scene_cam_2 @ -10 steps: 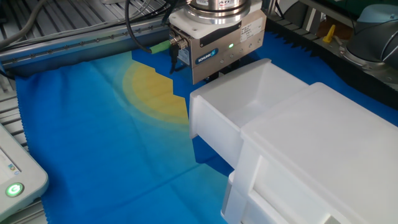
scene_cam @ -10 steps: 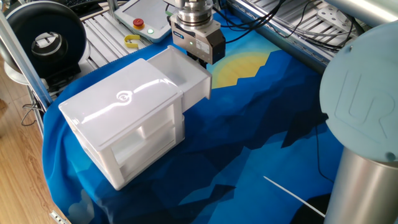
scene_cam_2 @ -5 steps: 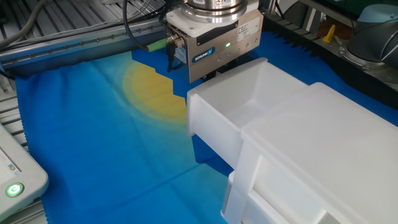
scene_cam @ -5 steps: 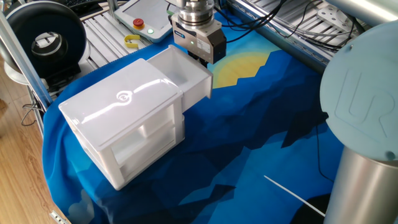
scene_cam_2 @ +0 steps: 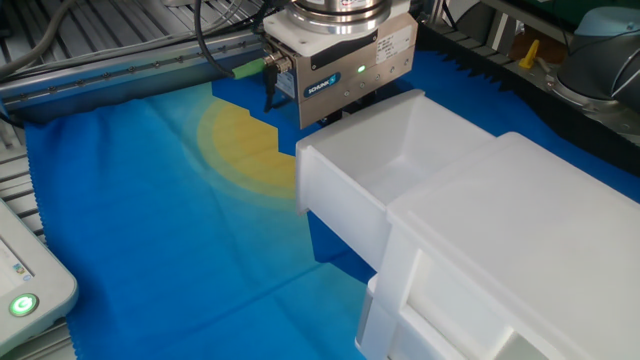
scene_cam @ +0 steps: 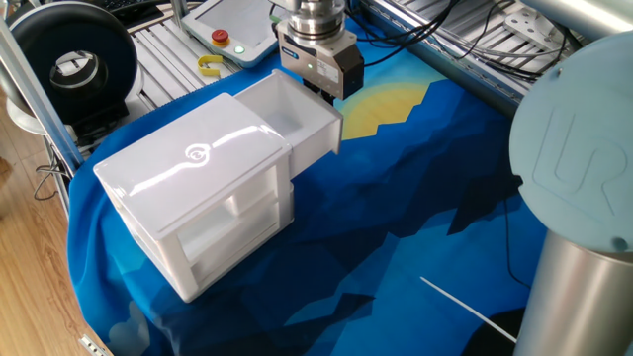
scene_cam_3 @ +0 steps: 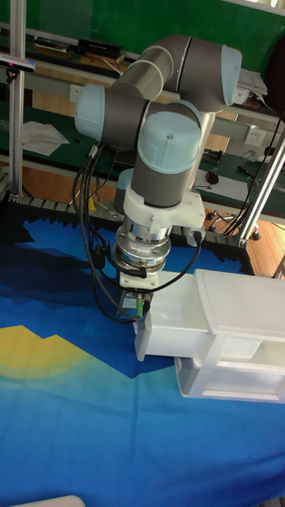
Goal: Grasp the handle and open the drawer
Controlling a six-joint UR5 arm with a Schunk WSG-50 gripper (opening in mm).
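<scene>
The white drawer (scene_cam: 297, 119) sticks well out of the top of the white cabinet (scene_cam: 198, 178), showing its hollow inside (scene_cam_2: 385, 160). My gripper (scene_cam: 326, 99) points down against the drawer's front wall, its silver body (scene_cam_2: 340, 65) just behind the rim. The handle is hidden between the gripper's body and the front wall in every view. The fingertips are hidden too, but the drawer follows the gripper, so it is shut on the handle. In the tall fixed view the gripper (scene_cam_3: 139, 315) sits at the left end of the drawer (scene_cam_3: 170, 321).
Blue and yellow cloth (scene_cam: 396, 227) covers the table. A teach pendant with a red button (scene_cam: 220, 38), a yellow piece (scene_cam: 210, 66) and a black spool (scene_cam: 74, 64) lie behind the cabinet. The arm's base (scene_cam: 579, 198) stands at the right, and the same pendant (scene_cam_2: 25, 300) shows at the near left in the other side view.
The gripper has drawn back a little from the cabinet, and the drawer's front wall has come out with it by a small amount.
</scene>
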